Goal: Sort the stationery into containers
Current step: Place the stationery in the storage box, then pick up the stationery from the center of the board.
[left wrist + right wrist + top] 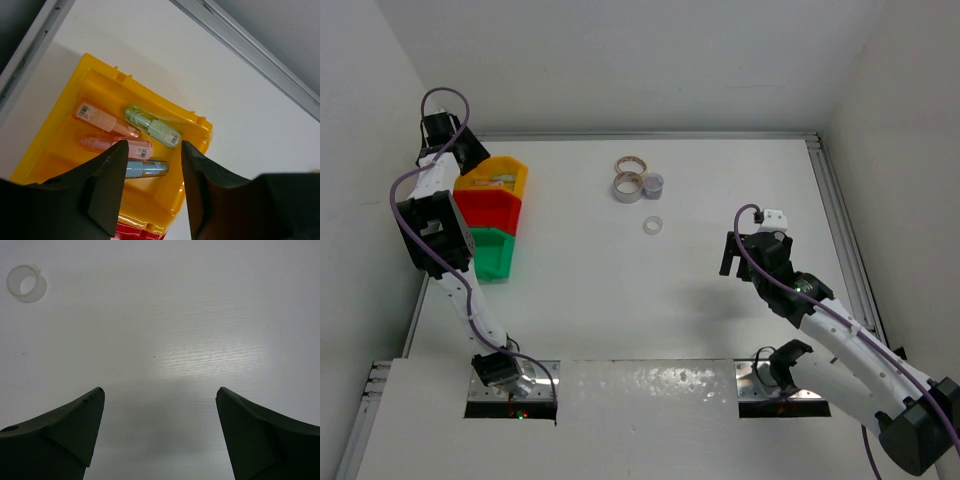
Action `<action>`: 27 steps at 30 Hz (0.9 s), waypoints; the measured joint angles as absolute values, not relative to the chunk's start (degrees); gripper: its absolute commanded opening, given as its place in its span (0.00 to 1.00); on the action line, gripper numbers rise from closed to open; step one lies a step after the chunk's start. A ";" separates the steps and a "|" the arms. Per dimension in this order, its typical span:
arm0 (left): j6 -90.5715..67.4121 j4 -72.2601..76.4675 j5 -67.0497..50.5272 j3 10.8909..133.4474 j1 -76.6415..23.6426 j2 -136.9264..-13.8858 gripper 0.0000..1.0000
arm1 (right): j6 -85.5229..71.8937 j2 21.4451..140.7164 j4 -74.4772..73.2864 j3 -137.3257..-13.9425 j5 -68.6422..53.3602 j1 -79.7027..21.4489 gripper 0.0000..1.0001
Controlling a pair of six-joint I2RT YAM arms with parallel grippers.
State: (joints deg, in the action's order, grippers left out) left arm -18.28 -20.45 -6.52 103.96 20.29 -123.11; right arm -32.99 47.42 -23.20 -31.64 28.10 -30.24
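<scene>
White table (620, 300); yellow bin (55, 150) holds four pastel sticks (152, 126); left gripper (152, 150) and right gripper (160, 395) spread.

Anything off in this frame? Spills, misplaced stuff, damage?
Nothing stands out. The four sticks lie inside the yellow bin, none over its rim. The tape rolls and the white ring lie flat on the table, not yet sorted. No spill or damage shows.

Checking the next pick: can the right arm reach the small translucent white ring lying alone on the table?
Probably yes: the small translucent white ring lies alone on the table, nothing between it and the open right end effector.
</scene>
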 measured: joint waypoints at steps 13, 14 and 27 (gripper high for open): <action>-1.98 -23.92 -6.85 111.70 3.01 -119.04 0.39 | -32.99 47.77 -22.92 -31.64 27.97 -30.24 0.90; -0.49 -24.84 -7.11 113.23 -0.27 -119.31 0.43 | -32.97 48.03 -22.81 -31.64 27.88 -30.26 0.90; 5.85 -35.29 -6.20 122.67 -15.84 -138.06 0.48 | -32.97 48.97 -22.81 -31.64 26.81 -30.55 0.90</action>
State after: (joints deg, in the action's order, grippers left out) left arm 5.85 -35.29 -6.20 122.67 -15.84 -138.06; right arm -32.97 48.97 -22.81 -31.64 26.81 -30.55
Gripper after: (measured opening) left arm 0.480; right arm 0.904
